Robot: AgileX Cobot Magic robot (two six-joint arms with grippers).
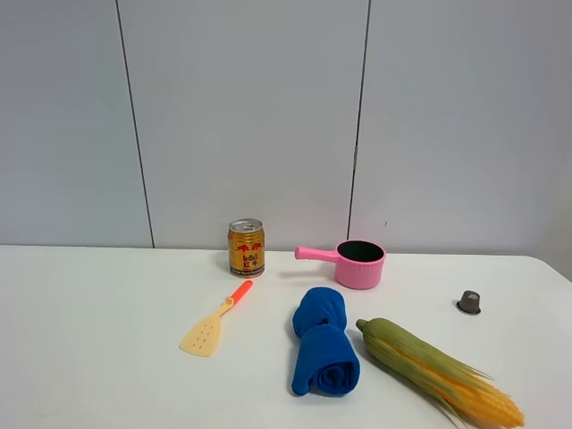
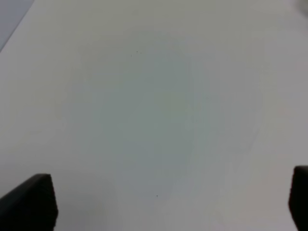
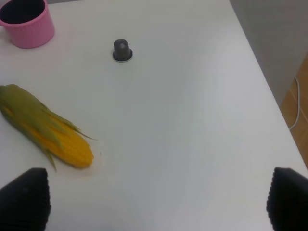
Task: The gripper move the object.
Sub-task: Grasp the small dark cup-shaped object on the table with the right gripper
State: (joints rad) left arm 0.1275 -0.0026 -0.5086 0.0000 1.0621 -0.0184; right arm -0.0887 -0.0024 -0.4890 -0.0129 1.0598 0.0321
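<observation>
The object, a tiny dark grey-brown capsule [image 1: 468, 302], stands alone on the white table near its right edge. It also shows in the right wrist view [image 3: 122, 50], wide rim down. No gripper shows in the exterior high view. My right gripper [image 3: 156, 204] is open, its dark fingertips [image 3: 26, 197] spread wide, well short of the capsule, holding nothing. My left gripper [image 2: 173, 202] is open over bare table, only the tips of its fingers [image 2: 33, 199] showing, with nothing between them.
A pink pot [image 1: 359, 263] with a handle, a gold can [image 1: 246, 248], a yellow spatula with orange handle [image 1: 214, 322], a rolled blue cloth [image 1: 323, 353] and a corn cob [image 1: 438, 371] lie on the table. The table's right edge [image 3: 262, 77] is near the capsule.
</observation>
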